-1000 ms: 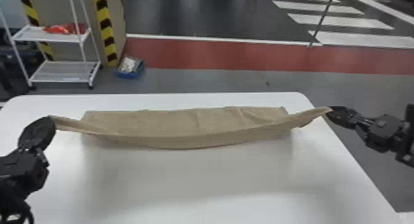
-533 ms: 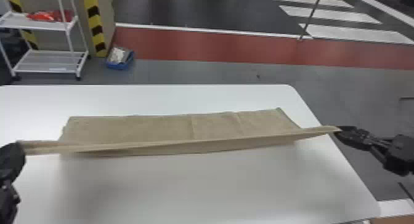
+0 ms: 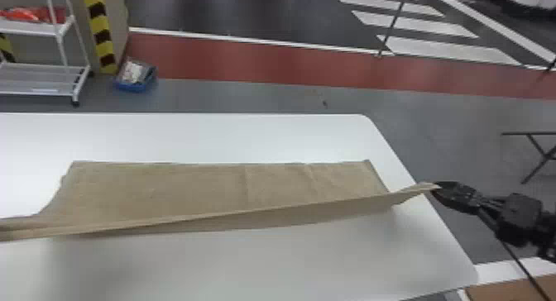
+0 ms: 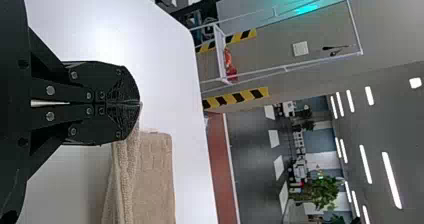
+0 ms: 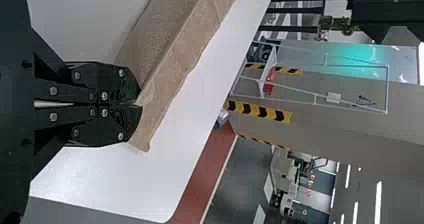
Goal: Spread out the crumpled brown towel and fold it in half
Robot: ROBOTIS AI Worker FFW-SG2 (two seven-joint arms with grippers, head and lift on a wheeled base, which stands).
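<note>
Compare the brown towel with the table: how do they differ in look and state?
The towel is brown; the table is white. The towel is creased and textured, the table smooth. The towel's near edge is raised by the left gripper and right gripper; the table is flat.

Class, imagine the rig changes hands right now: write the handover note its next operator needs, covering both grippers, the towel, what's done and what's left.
Left gripper: shut on one corner of the brown towel.
Right gripper: shut on the towel, near its other end.
Towel: far part lies on the white table; the near edge is held up between the grippers.
Done: crumple opened out, with light creases visible.
Left: the fold is not finished. Probably bring the held edge back toward the near side, lower and release.
</note>
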